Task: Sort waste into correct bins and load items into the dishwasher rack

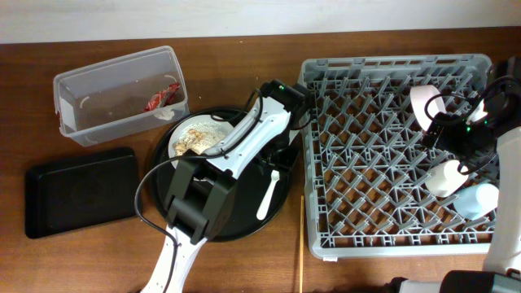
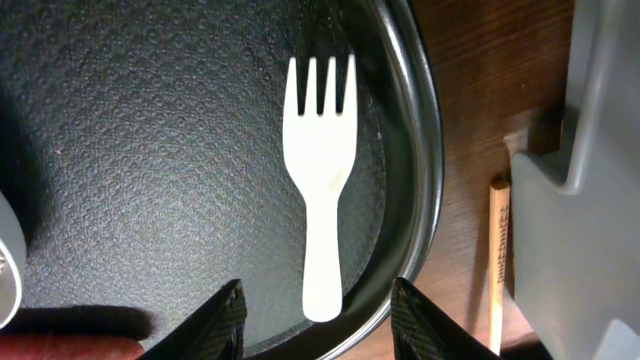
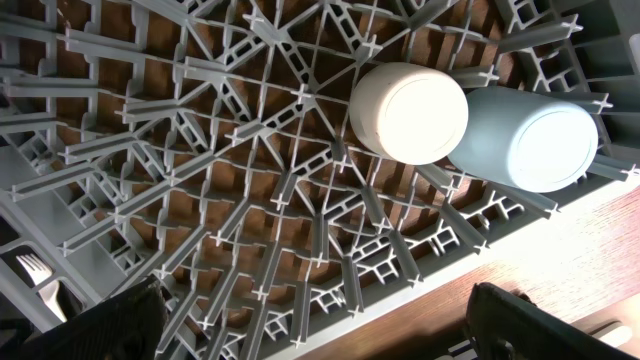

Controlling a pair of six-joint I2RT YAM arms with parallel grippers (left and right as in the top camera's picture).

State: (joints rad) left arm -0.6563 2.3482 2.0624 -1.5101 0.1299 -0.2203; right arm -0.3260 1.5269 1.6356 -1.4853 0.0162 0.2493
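The white plastic fork [image 2: 322, 190] lies on the round black tray [image 2: 150, 150], tines pointing away from me; it also shows in the overhead view [image 1: 268, 196]. My left gripper [image 2: 320, 320] is open and empty, above the fork's handle end. The white plate [image 1: 195, 138] with beige food scraps sits on the round tray. The red wrapper [image 1: 163, 97] lies in the clear tub [image 1: 81, 81]. The black rectangular tray [image 1: 81, 191] is empty. In the grey rack [image 1: 366, 163] are a white cup [image 3: 408, 112], a blue cup [image 3: 535, 140] and a pale bowl [image 1: 423, 102] on edge. My right gripper [image 3: 330, 335] is open and empty above the rack.
A thin wooden stick [image 2: 497, 260] lies on the table between the round tray and the rack; it also shows in the overhead view [image 1: 302, 240]. A reddish thing [image 2: 70, 348] shows at the lower left edge of the left wrist view. My left arm hides part of the round tray.
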